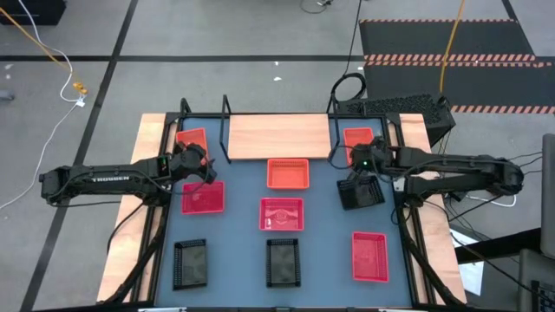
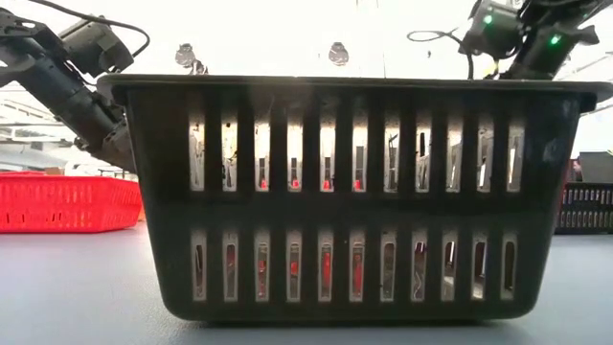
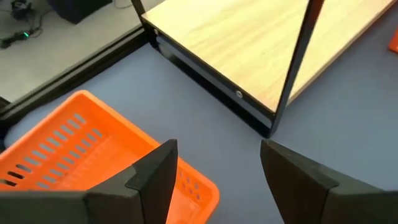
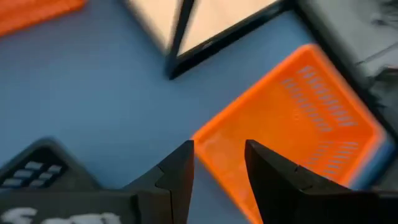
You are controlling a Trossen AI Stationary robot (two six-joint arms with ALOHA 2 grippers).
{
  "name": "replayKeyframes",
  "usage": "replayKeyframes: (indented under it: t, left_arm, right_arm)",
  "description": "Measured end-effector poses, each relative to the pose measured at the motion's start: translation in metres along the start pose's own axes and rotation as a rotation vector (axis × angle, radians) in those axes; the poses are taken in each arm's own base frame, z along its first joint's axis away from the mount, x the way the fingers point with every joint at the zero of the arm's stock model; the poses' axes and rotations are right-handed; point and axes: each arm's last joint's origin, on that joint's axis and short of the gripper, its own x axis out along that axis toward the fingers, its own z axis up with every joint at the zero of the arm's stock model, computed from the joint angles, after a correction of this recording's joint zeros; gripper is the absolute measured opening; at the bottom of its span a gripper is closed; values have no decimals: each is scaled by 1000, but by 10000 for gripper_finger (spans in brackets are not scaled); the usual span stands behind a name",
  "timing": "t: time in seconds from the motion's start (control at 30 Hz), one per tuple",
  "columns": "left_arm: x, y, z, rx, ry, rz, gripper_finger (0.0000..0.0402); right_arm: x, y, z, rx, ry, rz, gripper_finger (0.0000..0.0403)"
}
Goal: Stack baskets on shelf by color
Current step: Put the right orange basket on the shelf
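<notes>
The shelf (image 1: 277,137), a light wooden board in a black wire frame, lies at the table's far side. Orange baskets sit left of it (image 1: 192,139), right of it (image 1: 357,137) and in front of it (image 1: 288,173). Pinkish-red baskets (image 1: 203,198) (image 1: 282,214) (image 1: 369,256) and black baskets (image 1: 191,263) (image 1: 283,262) (image 1: 360,192) rest flat on the blue top. My left gripper (image 3: 217,158) is open above the near edge of the left orange basket (image 3: 74,149). My right gripper (image 4: 217,155) is open above a corner of the right orange basket (image 4: 298,106), with a black basket (image 4: 37,168) beside it.
In the low view one black basket (image 2: 354,192) fills nearly the whole picture, with a red one (image 2: 67,201) to its left. The shelf's wire post (image 3: 298,56) rises close to my left gripper. Wooden strips (image 1: 143,173) border the blue top.
</notes>
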Motion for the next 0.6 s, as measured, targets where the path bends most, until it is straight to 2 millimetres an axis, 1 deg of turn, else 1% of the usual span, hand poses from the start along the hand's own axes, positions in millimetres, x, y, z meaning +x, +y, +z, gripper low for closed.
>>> replayKeyframes:
  t: [0.13, 0.23, 0.4, 0.5, 0.6]
  left_arm:
    - [0, 0, 0, -15, -1, -2, 232]
    - [0, -1, 2, -27, -20, -8, 232]
    - [0, -2, 7, -5, -64, -21, 232]
    - [0, -2, 9, 7, -83, -25, 232]
    - [0, -3, 9, 13, -83, -25, 232]
  right_arm:
    - [13, 1, -4, -54, 29, 55, 154]
    - [20, 1, -4, -92, 44, 50, 171]
    - [33, -4, -6, -144, 77, -79, 194]
    - [41, -7, -9, -149, 109, -105, 195]
    - [45, -7, -11, -149, 135, -68, 185]
